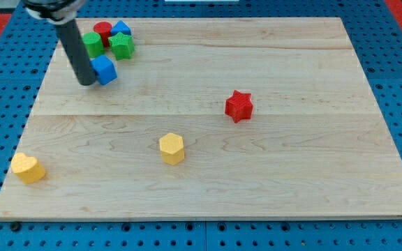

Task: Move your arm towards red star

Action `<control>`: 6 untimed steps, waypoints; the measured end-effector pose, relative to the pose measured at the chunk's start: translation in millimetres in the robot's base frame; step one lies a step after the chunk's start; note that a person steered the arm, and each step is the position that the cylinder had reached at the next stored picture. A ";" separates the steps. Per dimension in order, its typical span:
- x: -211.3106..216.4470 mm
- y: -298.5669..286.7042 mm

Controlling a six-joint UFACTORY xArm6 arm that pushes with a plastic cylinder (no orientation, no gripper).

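The red star (239, 106) lies on the wooden board right of centre. My tip (86, 83) is at the view's upper left, far to the left of the star. It touches the left side of a blue cube (105, 70). The rod rises from the tip toward the view's top left.
A cluster sits at the top left: a green block (92, 44), a red cylinder (102, 30), a blue block (121, 29) and a green star (123, 46). A yellow hexagonal block (172, 148) lies below centre. A yellow heart-like block (28, 168) lies at the bottom left.
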State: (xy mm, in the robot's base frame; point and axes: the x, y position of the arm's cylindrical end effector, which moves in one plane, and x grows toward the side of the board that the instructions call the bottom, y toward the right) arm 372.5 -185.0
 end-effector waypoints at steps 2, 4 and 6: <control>-48.7 41.9; -40.3 148.0; 19.9 359.5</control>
